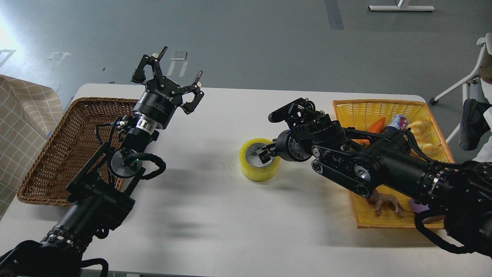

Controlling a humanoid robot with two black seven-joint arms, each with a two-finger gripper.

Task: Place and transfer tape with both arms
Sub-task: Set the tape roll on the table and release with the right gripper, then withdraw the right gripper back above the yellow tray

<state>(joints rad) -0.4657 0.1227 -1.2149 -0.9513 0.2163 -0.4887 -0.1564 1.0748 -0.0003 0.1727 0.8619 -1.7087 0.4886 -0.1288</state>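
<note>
Right gripper fingers are open at tape on table.

Count of items on the white rectangular table:

- Black jointed robot arms: two, the left arm's gripper and the right arm's gripper.
- Roll of translucent yellow packing tape: one.
- Baskets: two, one brown woven wicker basket and one yellow plastic basket.
- Contents of the yellow basket: partly hidden, so not countable.

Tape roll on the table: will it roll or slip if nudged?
The tape lies flat on its side, hole up, so it probably slides rather than rolls. Its glossy yellow wrap looks slippery. The right gripper has fingers at its core, likely the firmer place to hold.
</note>
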